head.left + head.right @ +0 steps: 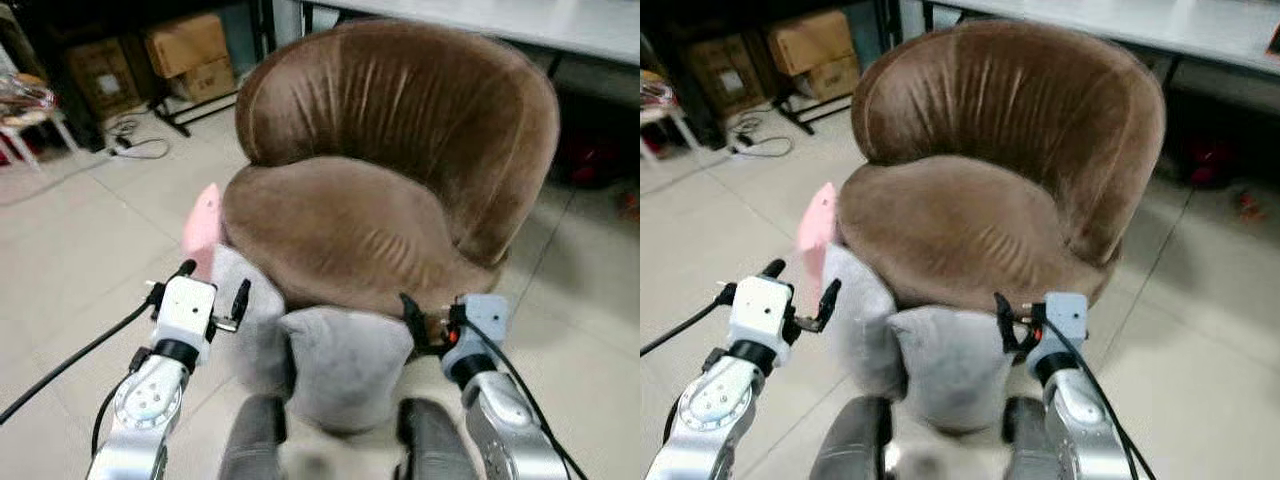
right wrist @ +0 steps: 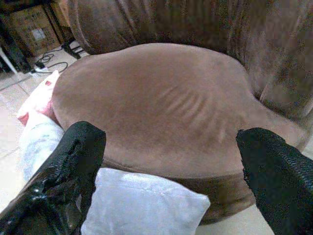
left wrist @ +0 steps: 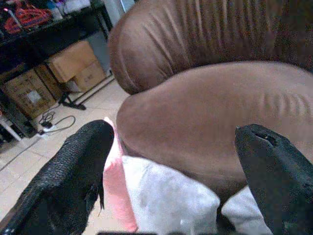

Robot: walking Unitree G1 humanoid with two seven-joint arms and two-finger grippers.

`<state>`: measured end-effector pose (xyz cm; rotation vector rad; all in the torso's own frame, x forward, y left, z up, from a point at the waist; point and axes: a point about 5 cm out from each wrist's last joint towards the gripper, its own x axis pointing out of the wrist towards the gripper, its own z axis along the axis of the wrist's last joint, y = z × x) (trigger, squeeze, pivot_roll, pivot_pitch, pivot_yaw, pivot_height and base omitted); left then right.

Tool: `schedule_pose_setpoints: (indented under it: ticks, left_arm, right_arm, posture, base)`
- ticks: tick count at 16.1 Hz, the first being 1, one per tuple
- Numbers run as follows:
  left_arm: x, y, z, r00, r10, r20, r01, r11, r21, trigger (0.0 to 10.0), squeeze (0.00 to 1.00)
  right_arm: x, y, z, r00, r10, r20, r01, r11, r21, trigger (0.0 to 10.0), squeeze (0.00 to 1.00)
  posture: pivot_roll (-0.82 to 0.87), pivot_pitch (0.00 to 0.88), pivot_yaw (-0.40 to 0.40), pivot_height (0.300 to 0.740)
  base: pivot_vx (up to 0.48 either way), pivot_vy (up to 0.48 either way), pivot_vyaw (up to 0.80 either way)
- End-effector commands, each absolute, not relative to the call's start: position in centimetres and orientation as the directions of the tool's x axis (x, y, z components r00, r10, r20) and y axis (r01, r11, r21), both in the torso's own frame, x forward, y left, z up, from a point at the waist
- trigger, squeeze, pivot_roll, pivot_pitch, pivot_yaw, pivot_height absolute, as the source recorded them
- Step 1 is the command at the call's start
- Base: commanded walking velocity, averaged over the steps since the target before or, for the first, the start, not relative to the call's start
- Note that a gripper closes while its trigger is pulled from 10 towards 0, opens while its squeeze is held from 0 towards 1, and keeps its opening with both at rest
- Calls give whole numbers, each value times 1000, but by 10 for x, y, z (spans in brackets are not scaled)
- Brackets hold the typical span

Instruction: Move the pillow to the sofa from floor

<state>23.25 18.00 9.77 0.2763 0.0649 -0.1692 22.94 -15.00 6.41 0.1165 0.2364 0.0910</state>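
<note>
A grey pillow (image 1: 345, 365) leans on the floor against the front of the brown round sofa chair (image 1: 340, 225). A second grey fold (image 1: 245, 310) and a pink part (image 1: 203, 228) stand at its left. My left gripper (image 1: 213, 285) hovers open just left of the grey fold, level with the seat's front edge. My right gripper (image 1: 432, 325) is open at the pillow's right top corner, close to the seat rim. In the wrist views, the black fingers (image 3: 73, 171) (image 2: 73, 161) stand wide apart, with the pillow (image 2: 142, 203) low between them and nothing gripped.
Cardboard boxes (image 1: 190, 50) and cables (image 1: 135, 140) lie under shelving at the back left. A table edge (image 1: 520, 20) runs behind the sofa. Tiled floor (image 1: 90, 260) spreads on both sides. My grey knees (image 1: 255, 440) sit below the pillow.
</note>
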Motion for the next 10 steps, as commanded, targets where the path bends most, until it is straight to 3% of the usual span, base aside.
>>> schedule_pose_setpoints:
  ticks: [1,10]
  left_arm:
    - [236,181,99,979,-178,-96,198,942,272,10000,596]
    - [245,176,103,991,-129,-20,131,962,239,10000,592]
  right_arm:
    - [227,-149,70,976,89,-199,-65,990,124,10000,0]
    - [243,-158,86,988,60,-140,-44,992,118,10000,0]
  posture:
    - [13,75,134,630]
    - [7,42,34,630]
  base:
    - [0,0,0]
    - [0,0,0]
